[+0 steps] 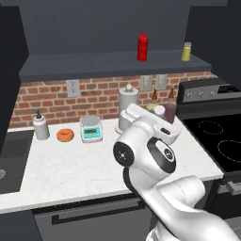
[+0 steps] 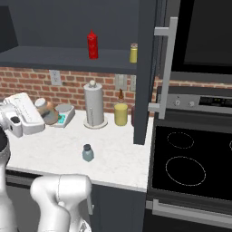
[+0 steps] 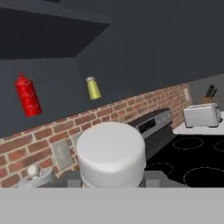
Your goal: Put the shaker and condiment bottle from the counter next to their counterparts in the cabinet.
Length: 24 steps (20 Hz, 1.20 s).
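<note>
My gripper (image 2: 41, 114) is shut on the condiment bottle (image 2: 47, 112), an orange-tan bottle with a pale grey cap, and holds it tilted above the counter (image 2: 54, 149). Its cap (image 3: 111, 153) sits large between the fingers in the hand view. From the left base view the bottle (image 1: 168, 112) shows just past the hand. The shaker (image 2: 87, 152), a squat blue-grey jar with a dark cap, stands on the counter near its front edge. Up in the cabinet (image 1: 94, 66), the red squeeze bottle (image 1: 142, 47) and the yellow-green shaker (image 1: 187, 51) stand on the shelf.
A paper towel holder (image 2: 94, 105), a yellow jar (image 2: 120, 114) and a kitchen scale (image 1: 91, 128) stand by the brick wall, with a donut (image 1: 65, 135) and a soap dispenser (image 1: 41, 126) further left. The open cabinet door (image 2: 147, 68) hangs beside the stove (image 2: 190, 158).
</note>
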Motion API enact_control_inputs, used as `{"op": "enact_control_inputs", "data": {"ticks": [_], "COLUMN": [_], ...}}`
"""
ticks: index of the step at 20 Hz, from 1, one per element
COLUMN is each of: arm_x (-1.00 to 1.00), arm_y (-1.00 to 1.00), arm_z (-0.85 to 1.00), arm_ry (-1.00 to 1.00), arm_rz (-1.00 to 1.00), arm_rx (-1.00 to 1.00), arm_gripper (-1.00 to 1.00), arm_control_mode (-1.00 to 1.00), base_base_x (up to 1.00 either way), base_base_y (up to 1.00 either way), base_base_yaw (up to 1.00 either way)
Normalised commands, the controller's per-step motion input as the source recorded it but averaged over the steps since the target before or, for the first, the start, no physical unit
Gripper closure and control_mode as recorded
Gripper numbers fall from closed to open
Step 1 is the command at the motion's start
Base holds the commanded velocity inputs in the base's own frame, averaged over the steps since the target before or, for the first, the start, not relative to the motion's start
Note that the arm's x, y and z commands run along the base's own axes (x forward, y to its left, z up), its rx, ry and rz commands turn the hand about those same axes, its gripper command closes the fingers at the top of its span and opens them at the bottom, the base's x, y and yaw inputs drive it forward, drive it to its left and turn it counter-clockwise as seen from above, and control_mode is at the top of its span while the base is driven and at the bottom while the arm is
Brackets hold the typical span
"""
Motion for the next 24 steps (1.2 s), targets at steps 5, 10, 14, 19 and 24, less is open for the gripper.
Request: {"op": "enact_control_inputs", "data": {"ticks": [5,10,14,19,24], "arm_x": [-0.24,-0.17,-0.06,0.00,0.20], "arm_y": [0.00,0.00,0.00,0.00,0.00], "arm_z": [0.89,0.86,0.84,0.69,0.22], "arm_ry": [0.01,0.07,0.12,0.13,0.01], "arm_rz": [0.00,0.00,0.01,0.06,0.23], "arm_rx": [0.00,0.00,0.00,0.01,0.02], "arm_gripper": [1.00,1.00,1.00,1.00,1.00], "arm_control_mode": [-1.00,-1.00,-1.00,-1.00,-1.00], "base_base_x": [0.00,0.00,0.00,0.00,0.00], "base_base_y": [0.00,0.00,0.00,0.00,0.00], "base_base_yaw": [0.00,0.00,0.00,0.00,0.00]}}
